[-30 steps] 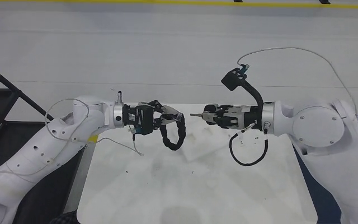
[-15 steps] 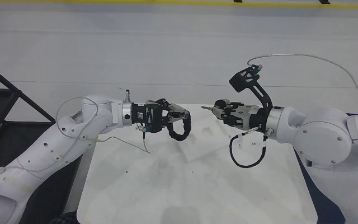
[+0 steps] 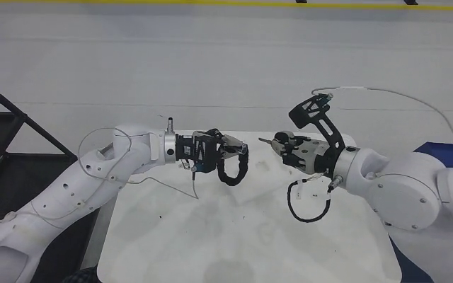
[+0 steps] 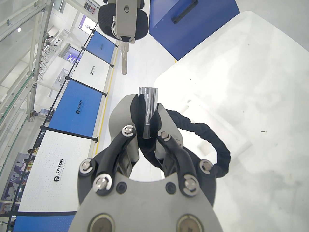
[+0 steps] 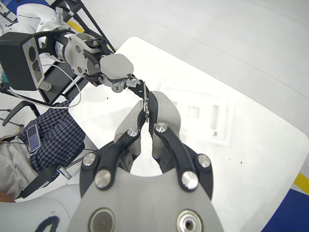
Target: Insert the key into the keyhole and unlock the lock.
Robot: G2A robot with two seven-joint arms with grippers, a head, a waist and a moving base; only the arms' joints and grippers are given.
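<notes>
Above the white tabletop (image 3: 248,233), both arms hold their things in the air, facing each other from opposite sides; the left hand (image 3: 235,148) is closed tight around the chrome cylinder of a cable lock (image 4: 148,105), its dark pads pressing the barrel from either side, with the barrel's end sticking out past the fingertips; the lock's black cable (image 4: 207,136) curves out of the grip and hangs in a loop beneath the hand, clear of the tabletop in the top view; the right hand (image 3: 283,143) is pinched narrow on the head of a silver key (image 4: 124,59), whose blade juts out beyond the fingertips and points toward the lock; the round keyhole (image 5: 117,88) faces the right wrist camera on the end of the cylinder; the key's tip is near it but apart, set off to one side with a gap between them, so the key is not in the keyhole; a shallow white tray with rectangular recesses (image 5: 200,114) lies on the tabletop below the two hands; a blue cabinet with a black handle (image 4: 193,13) stands on the floor beyond the tabletop's edge.
</notes>
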